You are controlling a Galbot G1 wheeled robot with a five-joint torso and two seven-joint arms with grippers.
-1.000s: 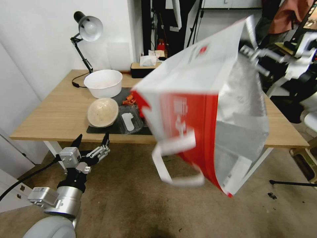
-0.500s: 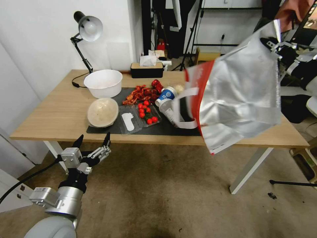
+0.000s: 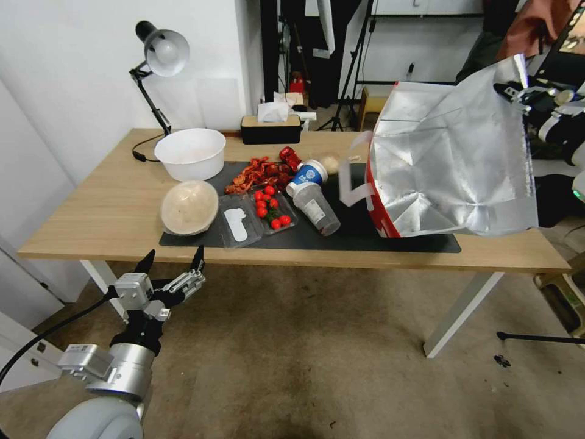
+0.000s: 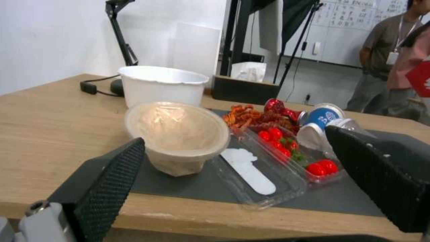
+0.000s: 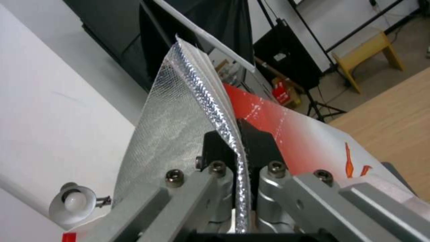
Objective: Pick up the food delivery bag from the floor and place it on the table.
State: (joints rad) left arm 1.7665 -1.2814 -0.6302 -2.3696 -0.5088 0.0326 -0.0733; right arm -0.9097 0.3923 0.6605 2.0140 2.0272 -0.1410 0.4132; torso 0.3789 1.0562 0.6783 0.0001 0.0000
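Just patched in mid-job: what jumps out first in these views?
The food delivery bag, silver foil lining out, hangs tipped over the right end of the table, its rim pinched in the right gripper. Cherry tomatoes, bowls and a tipped cup clutter the dark mat. The left gripper waits open below the table edge.

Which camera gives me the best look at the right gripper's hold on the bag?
The right wrist view: the right gripper is shut on the foil edge of the food delivery bag, pinched between both fingers. The head view shows that gripper small at the bag's top corner. The left wrist view catches just a red corner of the bag.
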